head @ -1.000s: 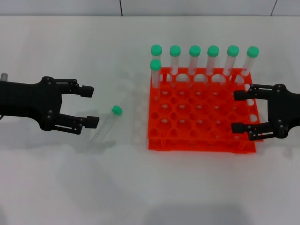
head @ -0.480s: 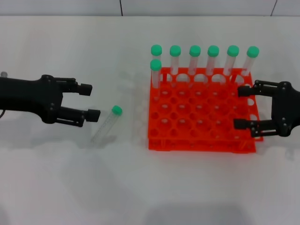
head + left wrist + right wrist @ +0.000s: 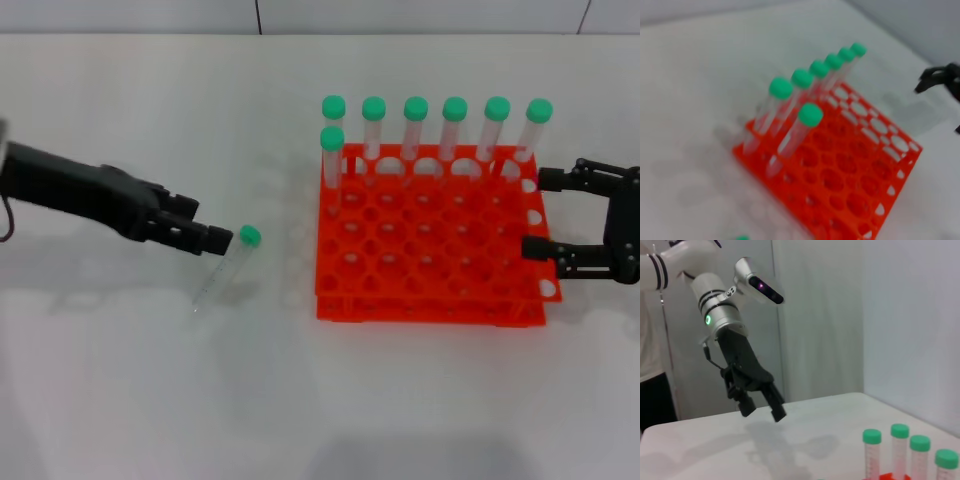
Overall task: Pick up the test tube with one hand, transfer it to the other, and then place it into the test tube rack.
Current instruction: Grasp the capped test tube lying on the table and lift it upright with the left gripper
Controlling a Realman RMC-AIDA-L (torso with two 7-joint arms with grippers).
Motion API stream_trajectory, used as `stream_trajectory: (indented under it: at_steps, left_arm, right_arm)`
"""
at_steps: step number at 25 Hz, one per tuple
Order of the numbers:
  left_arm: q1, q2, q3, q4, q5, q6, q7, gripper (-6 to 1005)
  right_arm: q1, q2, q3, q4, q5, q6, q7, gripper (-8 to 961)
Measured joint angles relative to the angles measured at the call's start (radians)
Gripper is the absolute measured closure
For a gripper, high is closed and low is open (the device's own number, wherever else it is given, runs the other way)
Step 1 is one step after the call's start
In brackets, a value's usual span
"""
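Observation:
The test tube (image 3: pixel 222 270), clear with a green cap, lies on the white table left of the orange test tube rack (image 3: pixel 430 285), its cap toward the rack. My left gripper (image 3: pixel 210 228) is open, tilted down, with its fingertips well above the tube and not holding anything. It also shows in the right wrist view (image 3: pixel 762 412), open above the table, with its white and silver green-lit forearm behind it. My right gripper (image 3: pixel 538 214) is open and empty at the rack's right edge. It shows far off in the left wrist view (image 3: pixel 940 80).
Several green-capped tubes (image 3: pixel 454 125) stand in the rack's back row, and one more (image 3: pixel 332 155) stands in the second row at the left. They also show in the left wrist view (image 3: pixel 802 92). The rack's other holes are empty.
My left gripper has moved right and tipped down but its fingertips are still well above the lying tube. My right gripper has drawn back a little to the right, to the rack's right edge.

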Motion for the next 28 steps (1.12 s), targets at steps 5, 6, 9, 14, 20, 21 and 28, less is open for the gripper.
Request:
stream_trajectory:
  at_steps: [5, 6, 9, 14, 20, 21, 28]
  left_arm:
    - [-0.073, 0.012, 0.077, 0.037, 0.09, 0.004, -0.312, 140]
    - [-0.088, 0.012, 0.079, 0.036, 0.113, 0.006, -0.356, 140]
    - [-0.144, 0.012, 0.081, 0.024, 0.233, 0.022, -0.496, 140]
    - [-0.232, 0.004, 0.136, -0.027, 0.362, 0.054, -0.593, 140]
    - [-0.3, -0.029, 0.26, -0.099, 0.487, 0.017, -0.66, 140]
    - [-0.304, -0.038, 0.266, -0.101, 0.511, 0.008, -0.663, 140]
    - [-0.31, -0.081, 0.311, -0.143, 0.588, -0.083, -0.687, 140]
  right_arm:
    - [-0.02, 0.005, 0.026, 0.002, 0.0, 0.003, -0.05, 109]
    - [-0.022, 0.007, 0.029, 0.002, -0.001, 0.005, -0.061, 109]
    - [-0.026, 0.011, 0.03, 0.003, -0.001, 0.013, -0.09, 109]
    - [-0.03, 0.014, 0.03, 0.003, -0.002, 0.023, -0.111, 109]
    - [-0.035, 0.018, 0.03, 0.013, -0.008, 0.03, -0.146, 109]
    - [-0.037, 0.021, 0.03, 0.013, -0.007, 0.033, -0.15, 109]
    - [-0.04, 0.038, 0.03, 0.012, -0.009, 0.052, -0.155, 110]
